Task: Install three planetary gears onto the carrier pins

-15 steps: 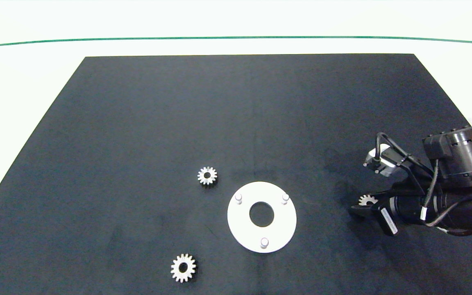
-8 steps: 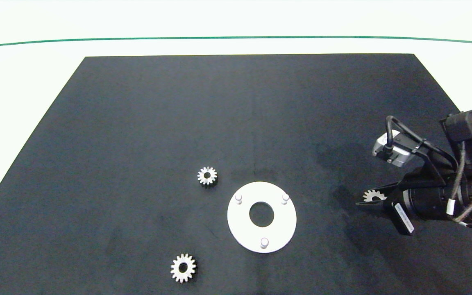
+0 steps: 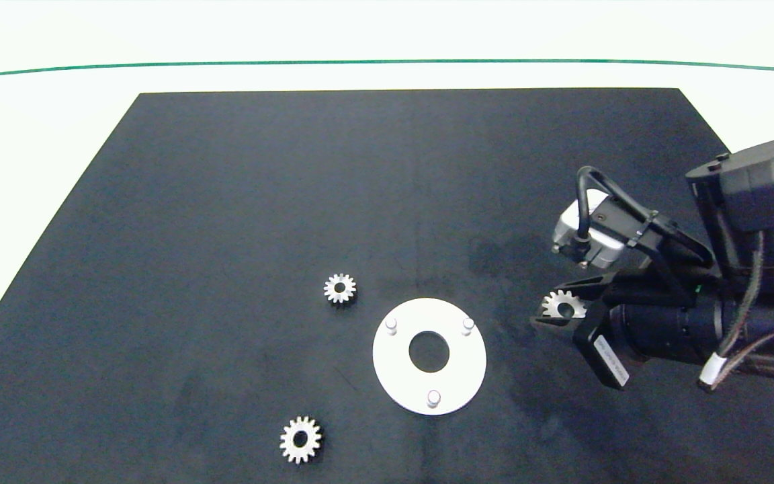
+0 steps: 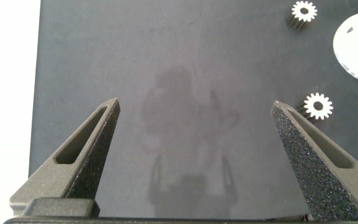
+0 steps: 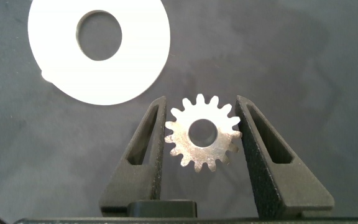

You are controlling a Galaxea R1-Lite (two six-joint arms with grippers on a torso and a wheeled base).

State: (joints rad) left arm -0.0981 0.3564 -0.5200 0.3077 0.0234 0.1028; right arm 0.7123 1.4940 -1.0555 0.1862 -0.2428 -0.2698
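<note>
A white ring-shaped disc (image 3: 397, 366) lies on the black mat, and its three carrier pins (image 3: 391, 325) (image 3: 468, 325) (image 3: 433, 398) are all bare. One planetary gear (image 3: 564, 306) hangs above the mat just right of the disc, with my right gripper (image 3: 552, 308) shut on it. The right wrist view shows this gear (image 5: 202, 132) flat between the fingers (image 5: 149, 134), with the disc (image 5: 148, 56) just beyond it. Two more gears lie loose, one up-left of the disc (image 3: 340, 289) and one down-left of it (image 3: 300, 439). My left gripper (image 4: 194, 104) is open above bare mat and is out of the head view.
The black mat (image 3: 226, 202) covers most of a white table, and a green line (image 3: 387, 62) runs along the far side. In the left wrist view the two loose gears (image 4: 319, 106) (image 4: 304, 10) and the disc's rim (image 4: 353, 43) show to one side.
My right gripper has risen from the mat with the gear and moved left toward the disc. The loose gears and the disc have not moved.
</note>
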